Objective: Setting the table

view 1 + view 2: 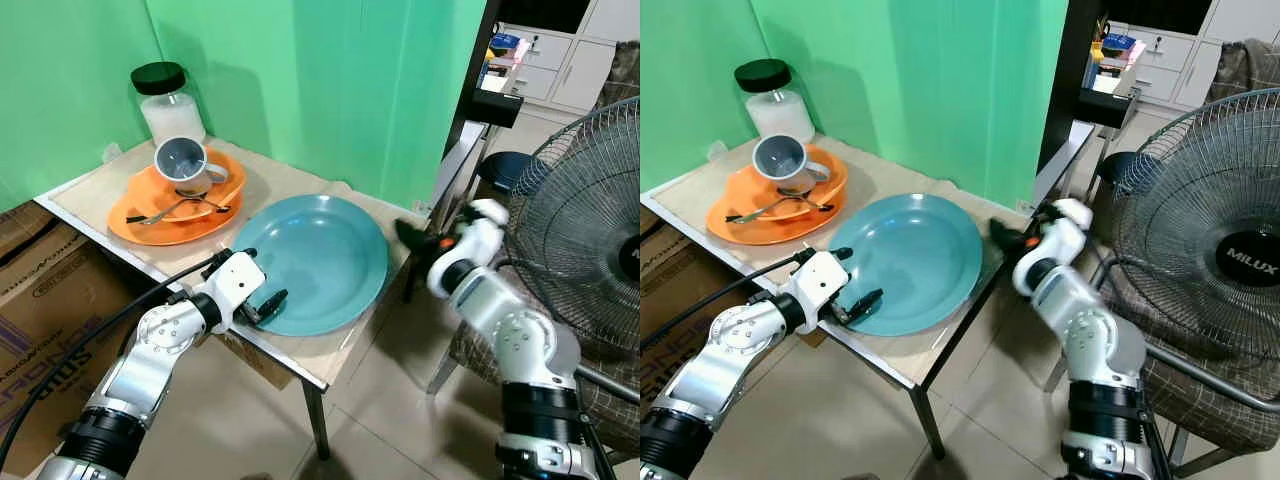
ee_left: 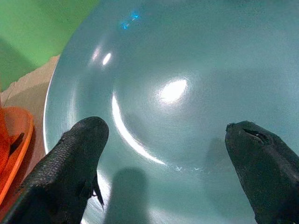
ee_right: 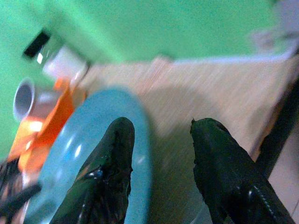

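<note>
Its fingers spread with nothing between them, the left gripper [image 1: 268, 303] is poised low over the near rim of the teal plate [image 1: 320, 255], which lies flat near the table's [image 1: 290, 185] front corner (a placing position, it seems). The right gripper [image 1: 412, 235], also parted and empty, is held off the table's right edge. The orange plate [image 1: 150, 225] behind carries a grey mug [image 1: 185, 162] and spoon [image 1: 175, 207], beside a lidded jar [image 1: 168, 100].

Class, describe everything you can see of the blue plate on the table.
The blue plate is large, round, glossy teal, probably plastic or glazed, with a shallow well and wide rim. It lies flat and empty near the table's front corner, beside the orange plate. The left gripper sits over its near rim, jaws open.
</note>
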`<state>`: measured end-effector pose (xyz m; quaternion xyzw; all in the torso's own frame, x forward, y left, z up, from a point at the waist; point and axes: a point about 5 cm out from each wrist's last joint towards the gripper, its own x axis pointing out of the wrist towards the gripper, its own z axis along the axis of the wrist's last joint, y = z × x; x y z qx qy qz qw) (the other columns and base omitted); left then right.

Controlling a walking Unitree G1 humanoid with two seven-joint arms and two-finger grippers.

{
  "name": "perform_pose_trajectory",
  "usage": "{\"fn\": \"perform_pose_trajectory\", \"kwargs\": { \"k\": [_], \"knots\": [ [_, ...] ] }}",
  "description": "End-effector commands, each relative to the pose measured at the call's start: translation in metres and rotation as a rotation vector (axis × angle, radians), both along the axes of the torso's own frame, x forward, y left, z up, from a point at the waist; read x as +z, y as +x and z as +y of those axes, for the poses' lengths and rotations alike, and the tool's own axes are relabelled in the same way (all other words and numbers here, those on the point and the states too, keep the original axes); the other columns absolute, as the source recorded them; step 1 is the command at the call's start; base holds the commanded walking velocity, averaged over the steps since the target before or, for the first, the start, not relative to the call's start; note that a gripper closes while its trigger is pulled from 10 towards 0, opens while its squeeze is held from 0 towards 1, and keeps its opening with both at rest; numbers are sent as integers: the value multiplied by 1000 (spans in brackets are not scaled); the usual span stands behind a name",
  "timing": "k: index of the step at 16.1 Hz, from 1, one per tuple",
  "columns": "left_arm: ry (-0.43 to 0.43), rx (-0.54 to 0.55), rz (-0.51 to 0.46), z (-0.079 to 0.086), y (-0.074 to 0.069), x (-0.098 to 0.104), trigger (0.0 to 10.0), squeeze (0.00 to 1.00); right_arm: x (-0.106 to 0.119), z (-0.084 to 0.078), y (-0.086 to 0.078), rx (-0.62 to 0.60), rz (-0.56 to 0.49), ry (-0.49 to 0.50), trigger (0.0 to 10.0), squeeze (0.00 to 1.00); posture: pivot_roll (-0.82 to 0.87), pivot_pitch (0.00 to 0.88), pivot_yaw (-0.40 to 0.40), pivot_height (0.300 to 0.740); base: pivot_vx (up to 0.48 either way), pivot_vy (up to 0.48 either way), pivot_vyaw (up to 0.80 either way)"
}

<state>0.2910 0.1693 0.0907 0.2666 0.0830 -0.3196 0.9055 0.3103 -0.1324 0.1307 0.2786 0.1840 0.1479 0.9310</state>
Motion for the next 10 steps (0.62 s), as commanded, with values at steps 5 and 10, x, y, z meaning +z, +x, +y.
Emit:
{"fn": "perform_pose_trajectory", "kwargs": {
  "k": [5, 10],
  "knots": [
    [31, 3, 23, 4, -1, -6, 10000, 0, -7, 15, -6, 84, 40, -14, 10000, 0, 25, 0, 47, 740, 0, 0, 0],
    [31, 0, 24, 3, -2, -8, 10000, 0, -14, 25, -14, 172, 85, -33, 10000, 0, 25, 0, 42, 740, 0, 0, 0]
  ]
}}
